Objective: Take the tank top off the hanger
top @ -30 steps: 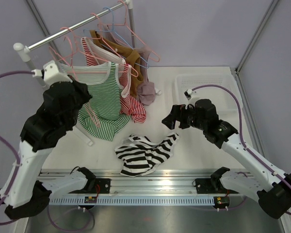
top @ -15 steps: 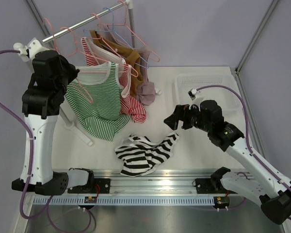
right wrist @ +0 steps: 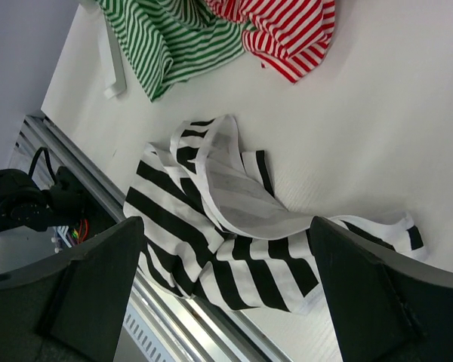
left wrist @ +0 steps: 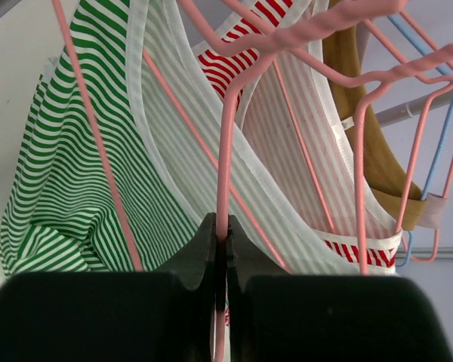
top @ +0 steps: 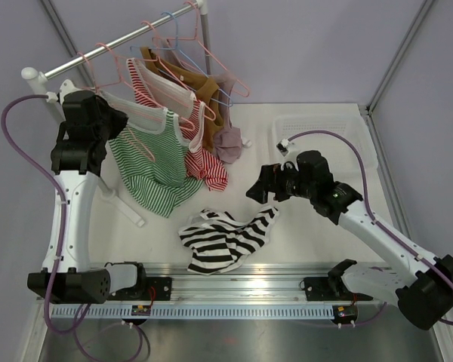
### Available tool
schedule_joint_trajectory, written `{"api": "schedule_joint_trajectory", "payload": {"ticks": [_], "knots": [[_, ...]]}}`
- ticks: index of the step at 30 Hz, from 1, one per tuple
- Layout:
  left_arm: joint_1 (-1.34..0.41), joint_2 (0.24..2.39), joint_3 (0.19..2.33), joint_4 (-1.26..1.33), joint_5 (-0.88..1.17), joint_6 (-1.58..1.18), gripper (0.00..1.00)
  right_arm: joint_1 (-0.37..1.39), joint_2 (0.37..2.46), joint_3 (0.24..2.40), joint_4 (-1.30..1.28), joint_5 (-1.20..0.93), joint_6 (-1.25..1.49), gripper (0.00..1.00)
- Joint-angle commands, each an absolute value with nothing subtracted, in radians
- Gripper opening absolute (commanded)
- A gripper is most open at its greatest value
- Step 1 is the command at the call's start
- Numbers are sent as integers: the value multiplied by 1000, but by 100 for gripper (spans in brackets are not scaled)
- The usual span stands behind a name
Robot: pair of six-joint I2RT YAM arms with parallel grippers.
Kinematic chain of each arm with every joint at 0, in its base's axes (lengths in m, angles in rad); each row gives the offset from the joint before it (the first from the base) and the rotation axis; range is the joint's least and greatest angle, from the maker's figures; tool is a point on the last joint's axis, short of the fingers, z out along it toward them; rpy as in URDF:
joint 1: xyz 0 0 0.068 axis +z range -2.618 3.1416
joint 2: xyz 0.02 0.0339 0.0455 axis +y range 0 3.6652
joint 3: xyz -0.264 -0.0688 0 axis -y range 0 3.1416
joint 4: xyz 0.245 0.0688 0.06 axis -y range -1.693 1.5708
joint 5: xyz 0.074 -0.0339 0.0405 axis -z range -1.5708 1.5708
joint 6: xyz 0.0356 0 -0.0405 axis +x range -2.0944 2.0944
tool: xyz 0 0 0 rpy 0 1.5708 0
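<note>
Left gripper (left wrist: 220, 235) pinched the pink hanger (left wrist: 225, 143) wire, now held near the rail (top: 68, 65). Green striped tank top (top: 152, 162) still hung on it, far left (straps not freed). Right gripper (top: 258, 188) spread, moving.

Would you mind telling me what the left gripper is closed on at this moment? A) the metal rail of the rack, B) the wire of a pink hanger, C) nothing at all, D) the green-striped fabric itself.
B: in the left wrist view, the left gripper has its fingers pressed together around the thin wire of the pink hanger, while the green-striped tank top hangs beside them, ungripped.
</note>
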State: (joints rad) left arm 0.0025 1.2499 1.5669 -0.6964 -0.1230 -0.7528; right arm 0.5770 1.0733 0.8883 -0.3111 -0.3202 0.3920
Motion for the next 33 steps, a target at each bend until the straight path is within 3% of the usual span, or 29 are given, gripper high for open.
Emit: {"api": "schedule_joint_trajectory", "payload": {"ticks": [1, 2, 5, 7, 9, 11, 12, 14, 28, 30, 31, 32, 33], "knots": [[28, 1190, 1532, -678, -58, -779, 7, 613, 1120, 928, -267, -359, 353, 99], [28, 1184, 1531, -678, -54, -776, 17, 636, 1144, 934, -278, -338, 347, 99], [28, 1163, 1532, -676, -49, -767, 22, 736, 1204, 962, -299, -209, 318, 100], [29, 1151, 1546, -687, -43, -762, 48, 791, 1238, 976, -304, -158, 318, 100], [29, 1128, 1555, -706, -38, -750, 67, 836, 1285, 986, -299, -106, 308, 99], [29, 1099, 1571, -725, -35, -727, 74, 916, 1339, 994, -304, -31, 298, 99], [29, 1088, 1574, -730, -31, -720, 86, 943, 1359, 1006, -305, -6, 282, 99], [29, 1063, 1585, -752, -15, -687, 99, 995, 1425, 1020, -322, 69, 276, 100], [29, 730, 1516, -857, 77, -396, 99, 1127, 1799, 1062, -322, 144, 319, 99], [29, 701, 1503, -876, 96, -371, 99, 1129, 1821, 1060, -328, 182, 328, 81], [31, 689, 1481, -876, 112, -353, 99, 1127, 1831, 1060, -334, 202, 331, 58], [29, 655, 1465, -867, 130, -344, 99, 1127, 1830, 1060, -334, 236, 336, 28], [29, 637, 1447, -858, 143, -339, 99, 1129, 1825, 1055, -330, 245, 336, 16]]}}
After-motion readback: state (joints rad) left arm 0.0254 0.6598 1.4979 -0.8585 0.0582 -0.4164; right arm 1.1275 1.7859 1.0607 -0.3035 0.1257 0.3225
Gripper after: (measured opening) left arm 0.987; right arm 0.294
